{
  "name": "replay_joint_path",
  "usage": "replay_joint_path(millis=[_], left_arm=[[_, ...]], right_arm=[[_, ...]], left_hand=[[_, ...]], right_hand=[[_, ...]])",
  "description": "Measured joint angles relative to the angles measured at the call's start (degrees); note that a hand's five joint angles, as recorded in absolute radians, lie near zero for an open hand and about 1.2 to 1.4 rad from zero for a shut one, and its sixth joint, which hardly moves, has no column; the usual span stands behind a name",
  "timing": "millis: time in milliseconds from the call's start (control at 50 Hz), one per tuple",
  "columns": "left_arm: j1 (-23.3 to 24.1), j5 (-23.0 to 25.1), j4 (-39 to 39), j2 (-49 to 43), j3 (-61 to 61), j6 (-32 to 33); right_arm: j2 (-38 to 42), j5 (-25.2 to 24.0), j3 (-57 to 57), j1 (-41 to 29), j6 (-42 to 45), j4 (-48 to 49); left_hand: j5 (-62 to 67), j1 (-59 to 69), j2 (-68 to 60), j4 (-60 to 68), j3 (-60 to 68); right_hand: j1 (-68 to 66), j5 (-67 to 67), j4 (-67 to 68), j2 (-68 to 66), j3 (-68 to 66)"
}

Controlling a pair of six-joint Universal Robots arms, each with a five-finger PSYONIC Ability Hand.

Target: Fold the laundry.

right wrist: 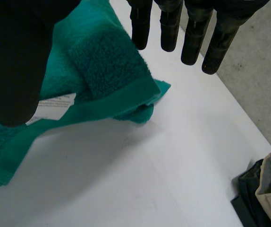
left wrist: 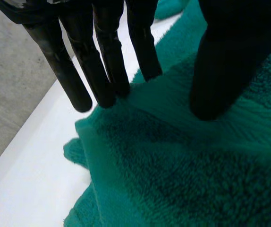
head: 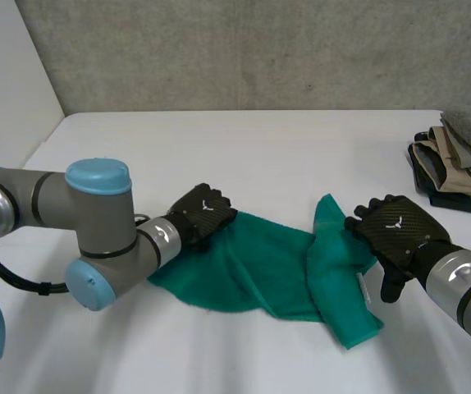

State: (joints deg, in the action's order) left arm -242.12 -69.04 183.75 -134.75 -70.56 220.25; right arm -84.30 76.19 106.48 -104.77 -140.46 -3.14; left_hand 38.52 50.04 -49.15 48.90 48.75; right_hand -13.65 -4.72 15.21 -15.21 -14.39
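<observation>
the green towel (head: 256,267) lay rumpled on the white table (head: 219,148). the left hand (head: 201,215) rested on its left corner, fingers (left wrist: 102,71) straight, thumb tip on the cloth, gripping nothing. the right hand (head: 395,234) was over its right end, fingers straight, empty. a clothes pile (head: 457,160) lay well apart, far right.

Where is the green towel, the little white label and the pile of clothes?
green towel (head: 252,263): head view, on its flat middle.
white label (right wrist: 59,104): right wrist view, on the label's middle.
pile of clothes (head: 455,156): head view, on a beige layer.
</observation>
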Motion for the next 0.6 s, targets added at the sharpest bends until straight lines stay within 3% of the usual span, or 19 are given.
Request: replay_joint_path(millis=[100, 400, 600], left_arm=[[0.3, -1.4, 0.3, 0.0, -0.1, 0.6], [1.1, -6.4, 0.8, 6.1, -3.0, 0.0], [0.2, -7.2, 0.8, 15.4, -8.6, -0.1]], right_arm=[[-2.3, -2.7, 1.2, 0.0, 1.8, -0.2], [-7.3, -13.1, 2.3, -0.1, 11.6, -5.9], [0.0, -18.9, 1.6, -0.2, 24.6, -6.6]], left_hand=[[17.3, 14.2, -17.7, 18.3, 17.8], [17.6, 14.2, -18.8, 19.6, 19.1], [17.6, 14.2, -19.0, 19.6, 19.3]], right_hand=[[0.0, 0.0, 0.0, 0.0, 0.0], [0.0, 0.0, 0.0, 0.0, 0.0], [0.0, 0.0, 0.0, 0.0, 0.0]])
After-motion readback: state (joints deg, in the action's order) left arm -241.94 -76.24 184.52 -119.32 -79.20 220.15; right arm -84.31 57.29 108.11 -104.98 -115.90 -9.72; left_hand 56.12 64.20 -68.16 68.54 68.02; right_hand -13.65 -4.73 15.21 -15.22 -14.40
